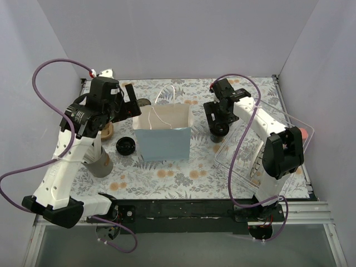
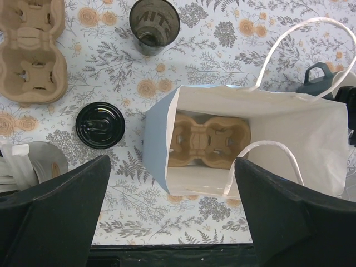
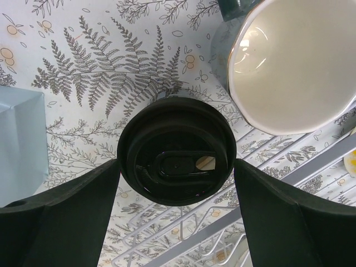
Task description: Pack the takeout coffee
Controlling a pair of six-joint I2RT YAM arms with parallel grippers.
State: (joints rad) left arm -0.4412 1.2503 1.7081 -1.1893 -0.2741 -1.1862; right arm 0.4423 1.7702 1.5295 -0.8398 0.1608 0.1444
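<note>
Hanging over the floral table (image 1: 183, 178), the left end effector (image 2: 172, 161) looks down at a slant with its fingers spread wide and nothing between them; in its wrist view a beige cup carrier (image 2: 33, 50) lies at the far left, a loose black lid (image 2: 100, 125) sits flat beside it, and a dark see-through cup (image 2: 154, 22) stands farther back; next comes the light-blue paper bag (image 1: 164, 136), upright and open at the top, with a second carrier (image 2: 203, 140) lying in its bottom; just right of the bag stands the takeout coffee (image 3: 177, 133), upright on the table, its long axis vertical, its black lid facing up with the sip slot toward the right of the wrist view; the right end effector (image 3: 177, 162) hangs directly over it, fingers wide apart on either side of the lid, and I cannot tell whether they touch it; a white-lined mug (image 3: 295, 61) stands just beyond the coffee; a clear plastic bin (image 1: 278, 161) lies at the far right.
</note>
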